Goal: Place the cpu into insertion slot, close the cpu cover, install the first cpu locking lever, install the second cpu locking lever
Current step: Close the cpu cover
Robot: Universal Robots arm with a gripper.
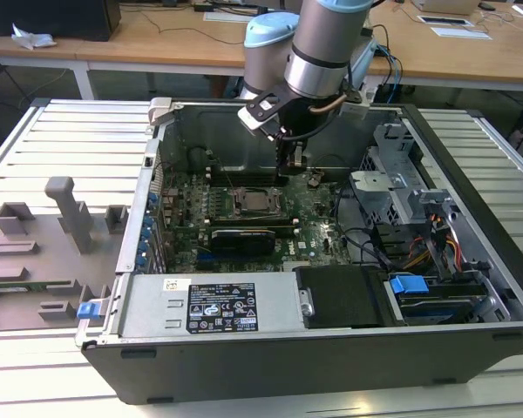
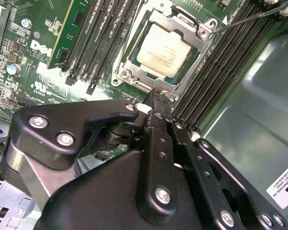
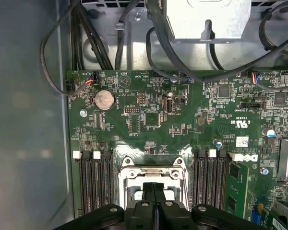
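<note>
Second wrist view, your gripper [image 2: 158,98] with fingers pressed together, nothing between them, tips just beside the insertion slot [image 2: 127,75], cpu [image 2: 163,50] seated inside, cpu cover [image 2: 197,52] flat around it.

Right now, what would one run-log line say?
gripper: shut, tip at cpu cover edge | cpu: in insertion slot | cpu cover: down

We see here a robotics laboratory or workshop. A silver and light-blue jointed robot arm [image 1: 318,43] reaches into an open black metal computer case [image 1: 270,366], which lies on a ribbed aluminium work table [image 1: 61,139]. At the exterior view's left, grey plastic holding fixtures [image 1: 70,213] stand on this table. Far behind it, we notice long light wooden desks [image 1: 157,39] with white papers [image 1: 458,32] on them.
</note>
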